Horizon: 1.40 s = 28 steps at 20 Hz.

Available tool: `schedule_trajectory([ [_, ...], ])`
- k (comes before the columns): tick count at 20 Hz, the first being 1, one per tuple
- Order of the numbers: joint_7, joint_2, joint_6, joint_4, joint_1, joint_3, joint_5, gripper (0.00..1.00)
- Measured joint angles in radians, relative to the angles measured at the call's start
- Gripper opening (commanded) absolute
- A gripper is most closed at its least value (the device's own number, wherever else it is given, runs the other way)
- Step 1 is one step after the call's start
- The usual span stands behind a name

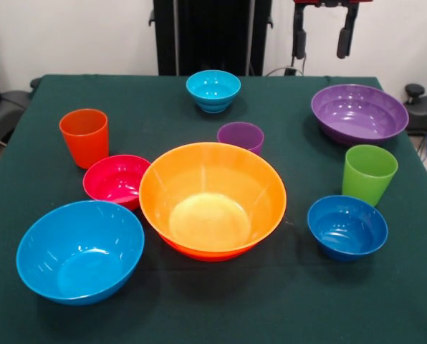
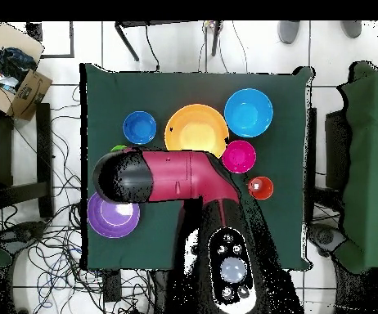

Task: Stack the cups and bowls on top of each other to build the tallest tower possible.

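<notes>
Cups, count: three, all upright on the green table (image 1: 199, 308), none stacked.
Orange cup (image 1: 84, 136): left of frame, just behind the small magenta bowl (image 1: 117, 180).
Purple cup (image 1: 241, 135): centre, just behind the rim of the yellow-orange bowl (image 1: 212, 197), partly hidden by it.
Lime green cup (image 1: 369, 173): right of frame, between the purple bowl (image 1: 359, 112) above it and the dark blue bowl (image 1: 347, 226) below it.
Bowls, count: six seen, all open side up.
Large bowls: three. The yellow-orange bowl sits at centre frame, its own orange-red outside showing beneath its rim. The sky-blue bowl (image 1: 79, 251) is lower left, the purple bowl upper right.
Small bowls: three. The magenta one touches or nearly touches the yellow-orange bowl's left rim; the dark blue one is lower right; the cyan bowl (image 1: 213, 89) is top centre, well apart from the rest.
Tower: none; nothing rests on the large bowl at centre.
Gripper (image 1: 324, 39): top right edge of the front view, above the purple bowl, two dark fingers hanging apart with nothing between them.
Arm (image 2: 172, 176): in the overhead view it crosses mid-frame and covers the middle of the table; the purple cup and cyan bowl probably lie under it.
</notes>
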Motion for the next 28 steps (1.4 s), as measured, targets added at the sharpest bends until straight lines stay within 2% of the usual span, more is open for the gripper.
schedule_trajectory([
  [8, 0.0, 0.078, 0.018, -0.058, 0.041, -0.002, 0.0, 1.0],
  [19, 0.0, 0.234, 0.017, -0.156, 0.16, -0.06, 0.001, 1.0],
  [28, 0.0, 0.307, 0.018, -0.237, 0.209, -0.097, 0.008, 1.0],
])
